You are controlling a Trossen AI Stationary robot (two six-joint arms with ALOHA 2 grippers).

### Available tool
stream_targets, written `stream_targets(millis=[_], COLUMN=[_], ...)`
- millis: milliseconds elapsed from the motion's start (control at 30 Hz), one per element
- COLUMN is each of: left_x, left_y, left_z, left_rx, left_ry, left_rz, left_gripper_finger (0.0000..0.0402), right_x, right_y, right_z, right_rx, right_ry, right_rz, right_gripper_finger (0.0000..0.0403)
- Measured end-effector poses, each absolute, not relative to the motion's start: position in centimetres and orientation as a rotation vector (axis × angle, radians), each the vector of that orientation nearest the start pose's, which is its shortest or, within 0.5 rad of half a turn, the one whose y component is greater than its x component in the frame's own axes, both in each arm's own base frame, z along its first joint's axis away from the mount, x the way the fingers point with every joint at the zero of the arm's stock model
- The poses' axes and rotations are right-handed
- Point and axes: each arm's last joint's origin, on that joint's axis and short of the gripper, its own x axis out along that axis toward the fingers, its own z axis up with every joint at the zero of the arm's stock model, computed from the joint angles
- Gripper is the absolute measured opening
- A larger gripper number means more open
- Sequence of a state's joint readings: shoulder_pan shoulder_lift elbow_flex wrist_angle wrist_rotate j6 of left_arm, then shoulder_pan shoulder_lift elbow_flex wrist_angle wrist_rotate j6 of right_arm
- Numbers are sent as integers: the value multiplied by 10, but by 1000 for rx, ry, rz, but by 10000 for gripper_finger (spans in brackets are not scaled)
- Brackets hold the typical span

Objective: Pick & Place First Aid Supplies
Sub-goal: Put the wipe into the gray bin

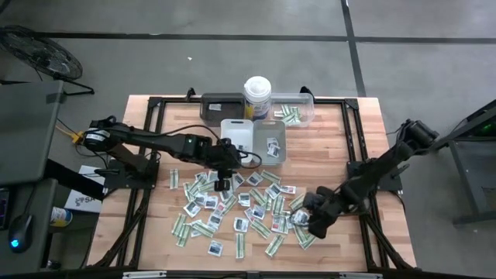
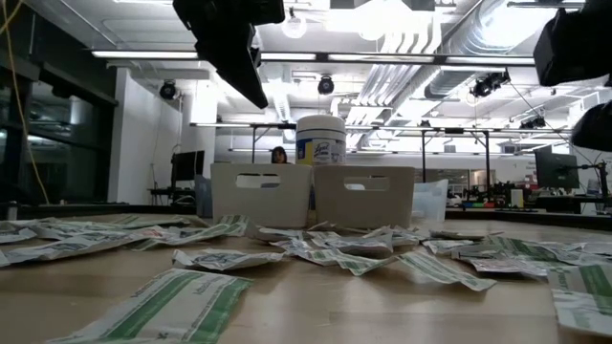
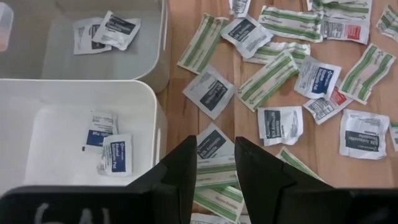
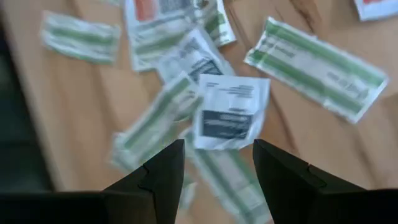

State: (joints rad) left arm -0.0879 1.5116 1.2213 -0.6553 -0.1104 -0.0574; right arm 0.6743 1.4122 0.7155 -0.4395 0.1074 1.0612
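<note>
Left gripper (image 3: 215, 165) hovers, jaws apart and empty, over packets (image 1: 232, 205) beside the white tray (image 3: 74, 99); right gripper (image 4: 217, 163), jaws apart, above a sachet (image 4: 230, 115) on the counter (image 1: 349, 240).

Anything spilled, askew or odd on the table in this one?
Only the packets: dozens lie loose across the table, overlapping at every angle. A few already sit in the white tray and grey tray. Nothing looks damaged or tipped.

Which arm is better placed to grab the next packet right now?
Probably the right: its open gripper hangs directly over a white sachet in the pile. The left gripper, also open, sits beside the white tray.
</note>
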Motion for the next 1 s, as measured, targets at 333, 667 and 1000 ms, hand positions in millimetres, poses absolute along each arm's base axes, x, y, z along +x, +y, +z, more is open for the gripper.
stream_targets(millis=[333,667,1000], left_x=[312,312,312], left_y=[-24,-24,-24], left_z=[276,276,276], left_rx=[42,42,43], left_ry=[939,939,940], left_rz=[52,54,54], left_gripper_finger=[106,106,106], right_x=[205,208,207], right_y=[160,164,161], right_z=[144,131,131], right_rx=[374,447,623], right_ry=[1273,1270,1217], right_rz=[-179,-277,-453], right_gripper_finger=[184,184,184])
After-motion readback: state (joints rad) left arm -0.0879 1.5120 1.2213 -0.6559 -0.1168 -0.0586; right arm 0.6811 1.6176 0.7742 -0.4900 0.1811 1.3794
